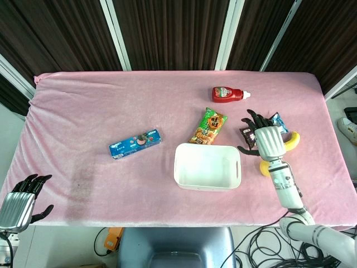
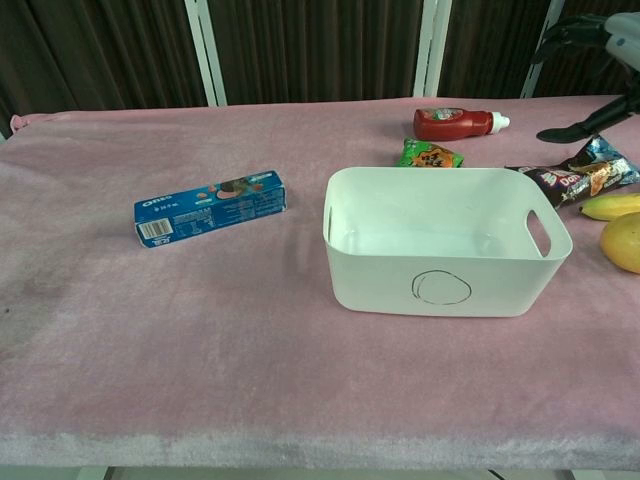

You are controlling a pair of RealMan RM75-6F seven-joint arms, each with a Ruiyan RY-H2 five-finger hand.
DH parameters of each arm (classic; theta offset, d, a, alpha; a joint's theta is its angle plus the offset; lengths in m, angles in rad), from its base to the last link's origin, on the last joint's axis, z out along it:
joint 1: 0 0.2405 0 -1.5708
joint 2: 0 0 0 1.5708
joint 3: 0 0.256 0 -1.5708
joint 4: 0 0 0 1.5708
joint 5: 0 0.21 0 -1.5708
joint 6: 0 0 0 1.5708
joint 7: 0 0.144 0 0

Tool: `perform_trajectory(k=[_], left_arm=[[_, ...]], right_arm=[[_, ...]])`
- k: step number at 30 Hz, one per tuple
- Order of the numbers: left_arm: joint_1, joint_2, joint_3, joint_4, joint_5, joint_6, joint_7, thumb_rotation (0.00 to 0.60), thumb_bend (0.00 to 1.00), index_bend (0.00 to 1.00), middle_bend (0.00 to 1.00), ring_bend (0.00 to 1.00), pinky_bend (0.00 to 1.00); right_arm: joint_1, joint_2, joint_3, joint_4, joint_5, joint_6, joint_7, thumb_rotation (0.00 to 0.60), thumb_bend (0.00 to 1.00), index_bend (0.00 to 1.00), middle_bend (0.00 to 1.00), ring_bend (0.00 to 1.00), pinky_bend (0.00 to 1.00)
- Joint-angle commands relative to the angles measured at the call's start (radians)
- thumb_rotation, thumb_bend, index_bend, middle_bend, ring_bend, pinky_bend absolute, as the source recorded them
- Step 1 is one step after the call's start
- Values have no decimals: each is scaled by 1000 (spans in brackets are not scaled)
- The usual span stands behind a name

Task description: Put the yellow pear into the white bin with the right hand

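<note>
The yellow pear (image 2: 622,242) lies on the pink cloth just right of the white bin (image 2: 440,285). In the head view only a sliver of the pear (image 1: 263,167) shows beside my right forearm. My right hand (image 1: 268,139) hovers open with fingers spread, right of the bin (image 1: 177,167) and slightly behind the pear, holding nothing. In the chest view that hand (image 2: 618,22) is cut off at the top right corner. My left hand (image 1: 22,201) hangs open off the table's near left corner.
A banana (image 1: 291,139) and a dark snack bar wrapper (image 2: 575,175) lie under and beside the right hand. Behind the bin are a green snack pack (image 1: 209,126) and a red ketchup bottle (image 1: 226,94). A blue cookie box (image 1: 135,143) lies to the left.
</note>
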State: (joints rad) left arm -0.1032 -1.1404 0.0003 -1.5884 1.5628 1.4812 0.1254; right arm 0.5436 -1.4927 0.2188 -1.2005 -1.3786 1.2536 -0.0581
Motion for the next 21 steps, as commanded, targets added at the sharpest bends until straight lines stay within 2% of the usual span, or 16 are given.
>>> perform_trajectory(k=[1,5,9,15,21], left_arm=[[0,1,-2,-1,-5,-2,-1,600,202,203,257,168,299],[-2,0,-4,-2,-12,-8,1,600,202,203,257,168,299],[-6,-3,-1,-2,-7,-15,12,600,202,203,257,169,299],[-9,-4,-1,-2,-12,-23,18,600,202,203,258,169,299],[-8,-4,0,-2,-9,-21,18,600,202,203,258,168,299]], right_arm=[[-111,79,-56,-104,3,98,-75,600,252,368,227,253,432],[-184,142,-115,-144,-8,127,-93,600,252,345,227,252,433],[-211,172,-161,-92,-20,83,-40,600,244,317,227,252,432],[-220,147,-167,22,-10,44,-25,600,225,281,227,247,416],[-219,129,-170,77,14,-23,-34,600,190,218,196,188,359]])
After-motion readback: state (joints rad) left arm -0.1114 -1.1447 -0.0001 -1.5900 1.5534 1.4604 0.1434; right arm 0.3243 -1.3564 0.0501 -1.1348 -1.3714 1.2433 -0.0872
